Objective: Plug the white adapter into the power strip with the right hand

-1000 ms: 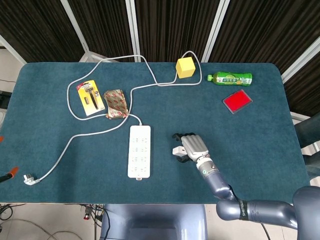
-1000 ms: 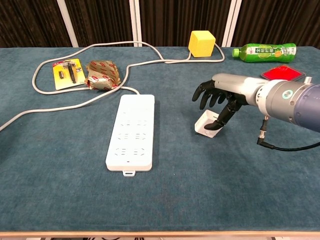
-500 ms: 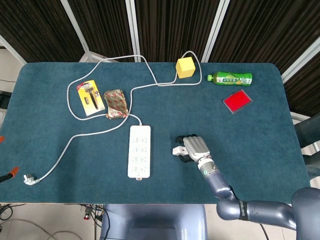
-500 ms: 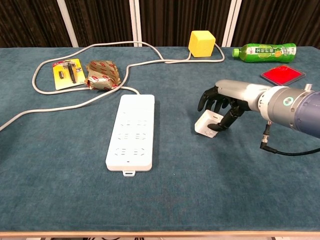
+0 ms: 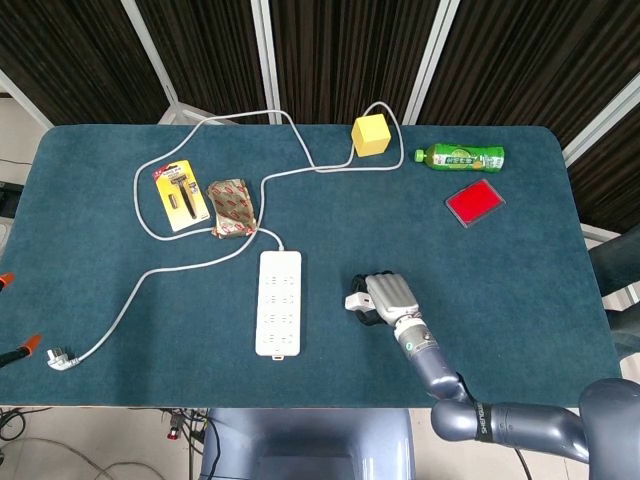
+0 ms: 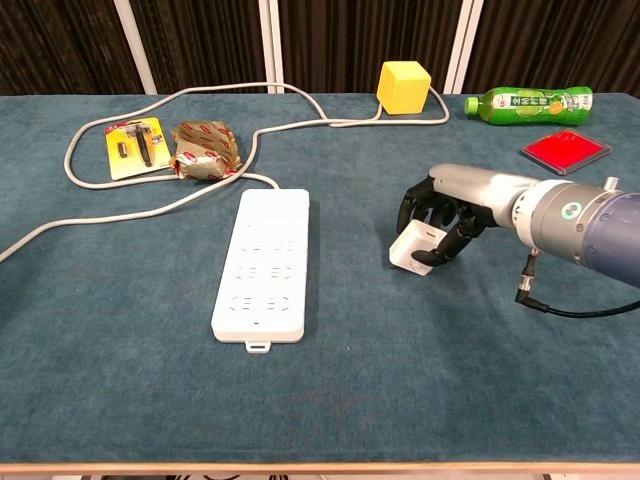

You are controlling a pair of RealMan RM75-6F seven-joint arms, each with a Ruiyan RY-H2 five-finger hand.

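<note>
You are at the pickup: your right hand (image 6: 437,222) curls around the adapter (image 6: 416,248) (grasp looks partial), so lift it toward the strip (image 6: 265,263) at nine o'clock.

The right hand (image 6: 437,218) had black fingers (image 6: 447,241) and a pale silver back. Behind it ran a grey-blue metallic forearm (image 6: 570,217) with a round marking near the wrist, and a thin black cable (image 6: 560,307) looped beneath at 6 o'clock.

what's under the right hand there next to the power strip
The white adapter sits under the right hand, whose fingers curl over its top. It lies on the table, apart from the power strip. Its prongs and the fingers' exact contact are hidden.
</note>
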